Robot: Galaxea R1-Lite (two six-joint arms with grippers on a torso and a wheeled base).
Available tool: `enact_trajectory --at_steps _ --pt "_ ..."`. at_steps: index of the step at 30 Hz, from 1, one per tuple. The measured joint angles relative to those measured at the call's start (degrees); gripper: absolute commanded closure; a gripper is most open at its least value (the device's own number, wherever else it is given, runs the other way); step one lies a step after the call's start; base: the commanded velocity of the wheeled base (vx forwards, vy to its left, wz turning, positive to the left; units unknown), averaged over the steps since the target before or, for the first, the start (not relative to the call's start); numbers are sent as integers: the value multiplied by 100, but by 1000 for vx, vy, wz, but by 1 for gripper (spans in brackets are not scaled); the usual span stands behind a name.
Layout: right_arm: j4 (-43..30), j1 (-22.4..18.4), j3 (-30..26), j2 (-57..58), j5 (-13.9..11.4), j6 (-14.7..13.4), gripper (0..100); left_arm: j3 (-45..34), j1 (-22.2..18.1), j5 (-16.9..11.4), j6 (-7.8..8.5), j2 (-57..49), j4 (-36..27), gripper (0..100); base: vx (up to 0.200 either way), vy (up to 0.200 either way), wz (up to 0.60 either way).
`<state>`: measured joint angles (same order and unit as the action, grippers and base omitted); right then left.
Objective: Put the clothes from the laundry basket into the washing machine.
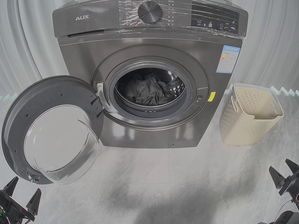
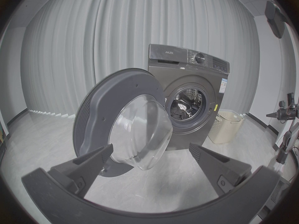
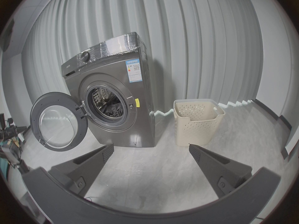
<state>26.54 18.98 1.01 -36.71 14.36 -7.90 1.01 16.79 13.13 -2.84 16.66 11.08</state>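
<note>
Dark clothes (image 1: 146,90) lie in the washing machine (image 1: 93,52); left fingers (image 1: 33,199) and right fingers (image 1: 275,176) spread apart, holding nothing.

Back of room covered by pale pleated curtain (image 1: 28,31). Floor (image 1: 174,178) laid in grey marbled tile. Dark skirting (image 3: 269,109) seen along white side wall (image 3: 275,66).

Clothes (image 1: 146,89): no. of pcs unclear, maybe two.
</note>
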Motion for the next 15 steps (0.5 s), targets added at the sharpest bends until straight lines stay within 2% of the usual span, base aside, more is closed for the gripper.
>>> enact_trajectory --at_steps 4,9,12,15 --pt "-1036 -542 0 1117 -490 344 0 0 -328 -180 2 -433 -260 0 0 0 0" --pt "-2504 -1234 -2 2384 -1023 574 0 0 -800 -343 -9 -794 -471 0 0 0 0" --pt "-2927 -1510 -2 2911 -1204 653 0 0 -1254 -446 -28 -1014 -564 0 0 0 0" --pt "-2940 -1703 0 3235 -1313 700 0 0 -1604 -530 -117 -1220 -629 0 0 0 0"
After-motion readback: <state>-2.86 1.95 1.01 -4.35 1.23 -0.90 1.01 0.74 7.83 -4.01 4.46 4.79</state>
